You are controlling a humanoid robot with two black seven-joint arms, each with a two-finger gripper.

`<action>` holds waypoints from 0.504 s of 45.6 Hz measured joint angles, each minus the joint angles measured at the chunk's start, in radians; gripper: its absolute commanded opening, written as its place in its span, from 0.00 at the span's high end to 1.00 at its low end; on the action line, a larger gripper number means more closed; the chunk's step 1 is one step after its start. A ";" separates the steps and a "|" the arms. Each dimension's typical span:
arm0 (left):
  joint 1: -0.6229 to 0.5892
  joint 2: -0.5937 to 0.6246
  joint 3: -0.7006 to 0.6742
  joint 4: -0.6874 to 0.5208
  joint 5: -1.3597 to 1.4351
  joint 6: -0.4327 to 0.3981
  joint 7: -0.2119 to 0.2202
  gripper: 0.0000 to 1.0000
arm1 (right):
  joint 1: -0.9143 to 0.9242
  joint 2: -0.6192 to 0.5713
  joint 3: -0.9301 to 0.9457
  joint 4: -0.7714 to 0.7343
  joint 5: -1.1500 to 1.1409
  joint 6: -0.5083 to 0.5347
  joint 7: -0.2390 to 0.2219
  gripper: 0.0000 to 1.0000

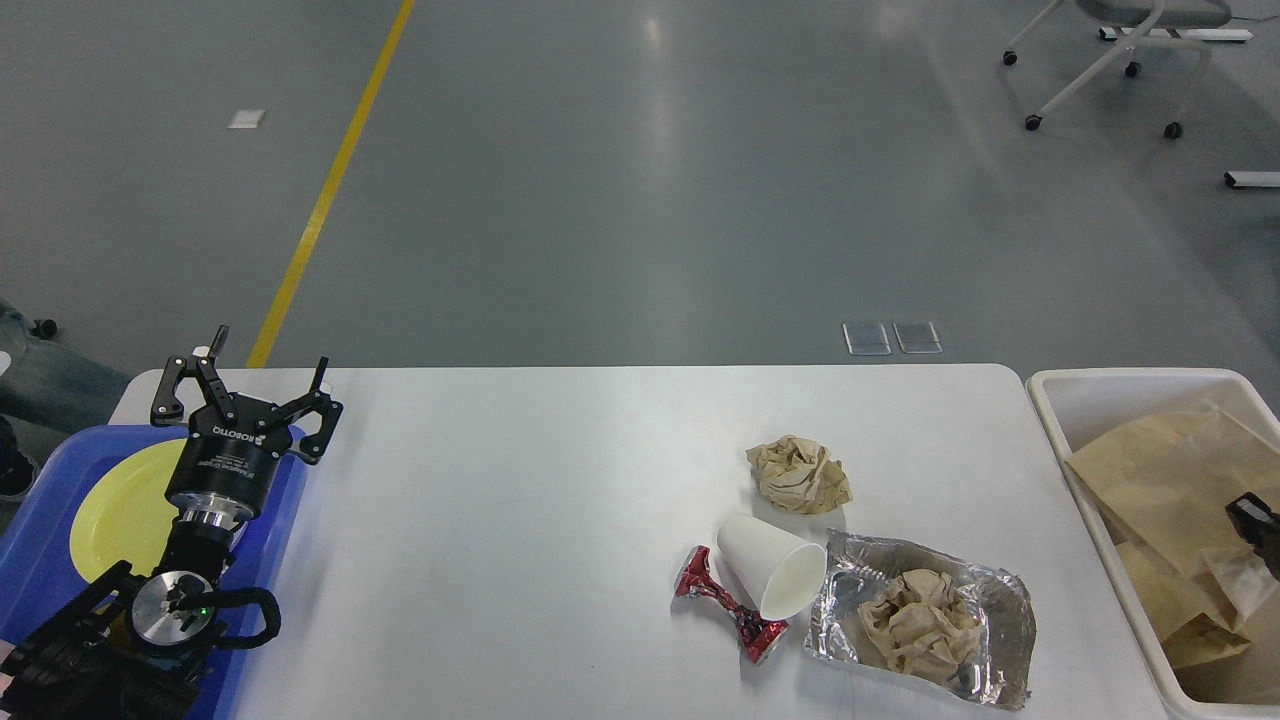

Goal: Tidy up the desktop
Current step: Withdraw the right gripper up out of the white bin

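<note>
At the left edge a blue tray [40,520] holds a yellow plate [120,505], and our left gripper [245,385] hangs above it with fingers spread and nothing in them. We judge that side sorted.

The desktop [520,520], the white rounded-corner tabletop across the middle of the view, is bare through its left and centre. Litter remains on its right part: a crumpled brown paper ball [798,475]; a white paper cup [772,575] on its side, touching a crushed red wrapper [725,605]; and a foil sheet [985,640] with another paper wad [918,625] lying on it.

Right of the desktop, a cream bin [1075,390] contains brown paper bags [1165,475]. Only a dark corner of our right gripper [1258,520] shows inside it; we cannot tell how its fingers stand.

We judge the task part done, five items outstanding.

Beyond: grey floor, yellow line [325,190], wheeled chair base [1100,60].
</note>
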State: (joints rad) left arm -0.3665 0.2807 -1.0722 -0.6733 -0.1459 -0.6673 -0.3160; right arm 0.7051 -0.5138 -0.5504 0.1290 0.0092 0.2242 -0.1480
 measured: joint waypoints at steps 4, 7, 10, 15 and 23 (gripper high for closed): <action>0.000 0.000 0.000 0.000 0.000 0.000 0.000 0.04 | -0.053 0.056 -0.001 -0.021 -0.002 -0.137 -0.011 1.00; 0.000 0.000 0.000 0.000 0.000 0.000 0.000 0.04 | -0.076 0.082 -0.005 -0.024 -0.006 -0.191 -0.024 1.00; 0.000 0.000 0.000 0.000 0.000 0.000 0.000 0.04 | -0.094 0.101 -0.007 -0.025 -0.009 -0.222 -0.037 1.00; 0.000 0.000 0.000 0.000 0.000 0.000 0.000 0.04 | -0.114 0.128 -0.008 -0.027 -0.013 -0.256 -0.057 1.00; 0.000 0.000 0.000 0.000 0.000 0.000 0.000 0.04 | -0.146 0.173 -0.026 -0.032 -0.018 -0.274 -0.064 1.00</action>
State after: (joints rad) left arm -0.3665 0.2807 -1.0722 -0.6735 -0.1455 -0.6673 -0.3160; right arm 0.5595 -0.3412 -0.5760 0.0970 -0.0093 -0.0496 -0.2123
